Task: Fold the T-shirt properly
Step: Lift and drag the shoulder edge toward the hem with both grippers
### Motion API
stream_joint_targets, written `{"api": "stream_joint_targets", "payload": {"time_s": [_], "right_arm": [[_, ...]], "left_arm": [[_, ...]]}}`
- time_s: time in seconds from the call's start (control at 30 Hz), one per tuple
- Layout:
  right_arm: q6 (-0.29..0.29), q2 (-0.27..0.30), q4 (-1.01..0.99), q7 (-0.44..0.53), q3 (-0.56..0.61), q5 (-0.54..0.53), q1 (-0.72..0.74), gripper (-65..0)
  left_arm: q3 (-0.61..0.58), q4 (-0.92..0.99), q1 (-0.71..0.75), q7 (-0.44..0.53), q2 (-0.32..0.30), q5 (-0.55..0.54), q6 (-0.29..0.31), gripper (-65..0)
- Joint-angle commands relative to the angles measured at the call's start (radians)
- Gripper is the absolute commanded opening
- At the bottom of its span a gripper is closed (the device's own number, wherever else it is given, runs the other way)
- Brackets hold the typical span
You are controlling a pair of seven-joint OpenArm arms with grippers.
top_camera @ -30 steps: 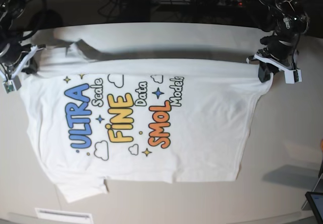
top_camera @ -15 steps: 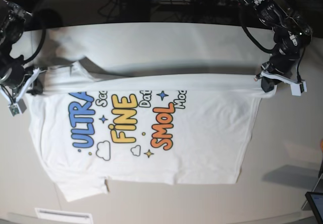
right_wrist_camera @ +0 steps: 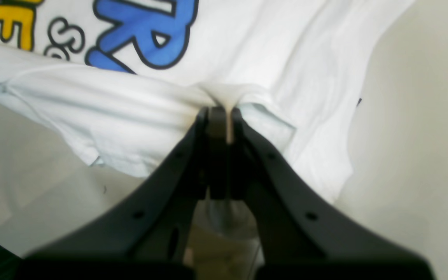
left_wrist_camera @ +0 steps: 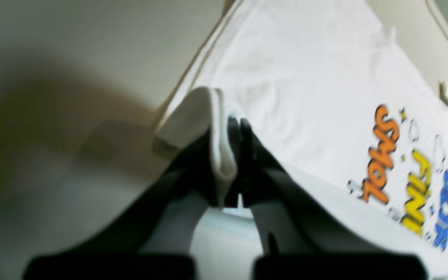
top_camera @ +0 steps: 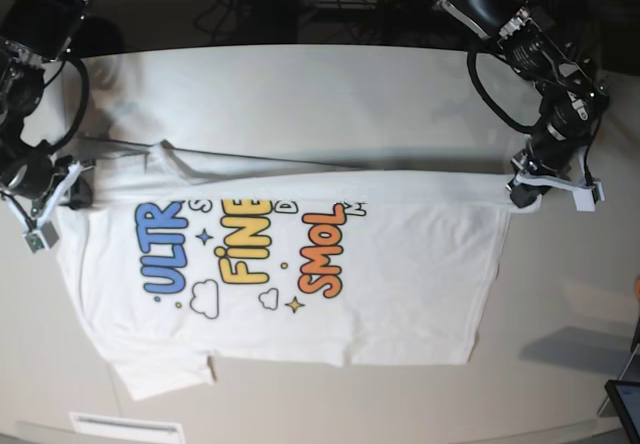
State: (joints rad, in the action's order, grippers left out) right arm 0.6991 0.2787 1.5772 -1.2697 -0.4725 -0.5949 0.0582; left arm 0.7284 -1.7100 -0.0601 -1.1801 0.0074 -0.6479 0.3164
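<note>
Base view: my left gripper (top_camera: 520,190) and right gripper (top_camera: 62,186) pinch the T-shirt (top_camera: 400,274) edge | advice: carry level, taut, landing hem-parallel.

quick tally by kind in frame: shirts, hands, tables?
T-shirt: 1
Hands: 2 (left hand, right hand), both shut on the shirt's edge
Table: 1
Total: 4
</note>
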Motion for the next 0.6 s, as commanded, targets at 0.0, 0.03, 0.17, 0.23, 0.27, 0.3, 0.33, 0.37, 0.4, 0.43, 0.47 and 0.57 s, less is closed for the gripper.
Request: {"api": "stream_joint_targets", "payload": {"time_s": [0.0,0.03,0.17,0.23,0.27,0.3,0.33,0.37,0.4,0.43,0.47,0.57], "right_arm": [[-0.001,0.02,0.009,0.022,-0.004,-0.004,0.033,-64.7],[-0.001,0.02,0.002,0.02,-0.004,-0.004,0.041,-64.7],[-0.001,0.037,-0.048,0.02,-0.004,0.013,0.078,-64.7],[-0.001,0.038,-0.074,0.022,-0.004,0.043,0.098,-64.7],[-0.001,0.038,-0.087,0.032,-0.004,0.06,0.105,-64.7],[-0.001,0.038,-0.096,0.046,-0.004,0.074,0.111,-64.7],[-0.001,0.038,-0.108,0.06,-0.004,0.085,0.111,-64.7],[-0.001,0.038,-0.119,0.071,-0.004,0.088,0.113,-64.7],[-0.001,0.038,-0.131,0.078,-0.004,0.092,0.119,-64.7],[-0.001,0.038,-0.145,0.08,-0.002,0.092,0.125,-64.7],[-0.001,0.038,-0.162,0.086,-0.002,0.092,0.128,-64.7],[-0.001,0.038,-0.2,0.107,-0.002,0.092,0.142,-64.7]], "left_arm": [[0.001,0.009,-0.034,0.029,-0.016,-0.011,0.0,-65.0],[0.001,0.032,-0.054,0.029,-0.016,-0.008,0.0,-65.0],[0.001,0.129,-0.123,0.03,-0.02,-0.003,0.0,-65.0],[0.001,0.175,-0.152,0.032,-0.022,-0.003,0.0,-65.0],[0.001,0.202,-0.168,0.033,-0.022,-0.003,-0.001,-65.0],[0.001,0.227,-0.186,0.042,-0.022,-0.003,-0.001,-65.0],[0.001,0.25,-0.2,0.061,-0.022,-0.003,-0.001,-65.0],[0.0,0.273,-0.211,0.079,-0.022,-0.002,-0.001,-65.0],[-0.011,0.302,-0.22,0.095,-0.03,-0.002,-0.001,-65.0],[-0.033,0.333,-0.231,0.108,-0.047,-0.002,-0.001,-65.0],[-0.068,0.365,-0.24,0.127,-0.059,-0.002,-0.001,-65.0],[-0.157,0.431,-0.252,0.2,-0.088,-0.002,-0.001,-65.0]]}}
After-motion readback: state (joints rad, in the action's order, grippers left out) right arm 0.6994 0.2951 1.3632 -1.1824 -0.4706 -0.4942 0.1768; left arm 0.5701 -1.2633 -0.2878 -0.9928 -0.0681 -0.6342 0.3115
